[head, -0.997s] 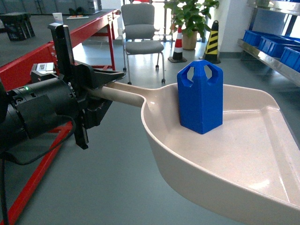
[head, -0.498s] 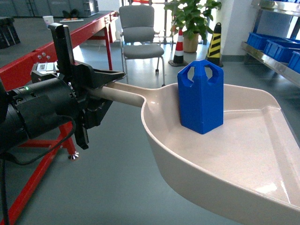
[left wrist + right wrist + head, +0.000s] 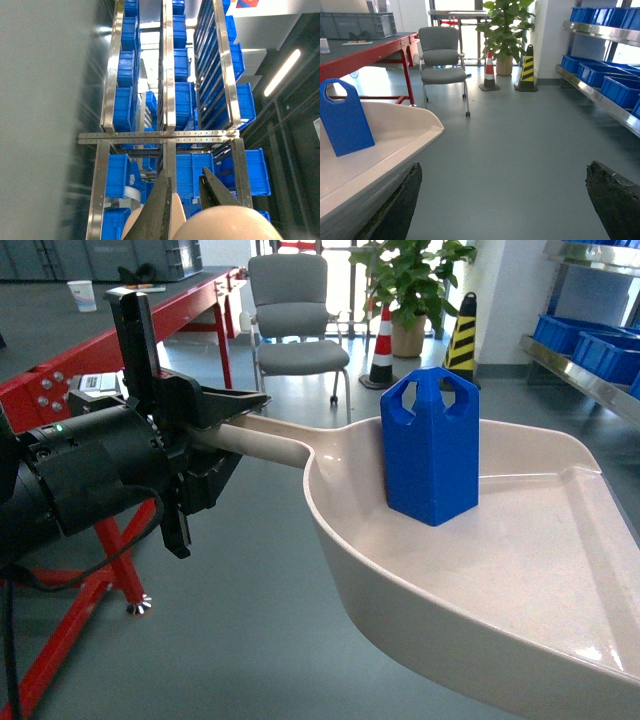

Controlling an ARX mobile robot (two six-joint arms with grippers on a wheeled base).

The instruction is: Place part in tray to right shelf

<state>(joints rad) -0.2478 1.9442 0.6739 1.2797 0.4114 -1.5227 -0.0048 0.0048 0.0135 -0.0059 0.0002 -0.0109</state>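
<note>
A: Blue part (image 3: 430, 445) stands upright in the tray (image 3: 520, 570), near its handle end.
B: Who holds it?
A: Left gripper (image 3: 215, 445) clamps the handle at 9 o'clock; right gripper (image 3: 505, 200) gapes wide, holding nothing.
B: Shelf (image 3: 590, 375)?
A: 2 o'clock, well apart.

Grey floor (image 3: 520, 150), red workbench (image 3: 70, 380), grey office chair (image 3: 440, 57), potted plant (image 3: 506, 25), striped traffic cones (image 3: 526, 67)

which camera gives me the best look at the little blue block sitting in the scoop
The head view: the blue block stands upright and whole in the scoop, cut-out holes visible. The right wrist view catches it at the left edge, slightly cropped. The left wrist view doesn't show it.
</note>
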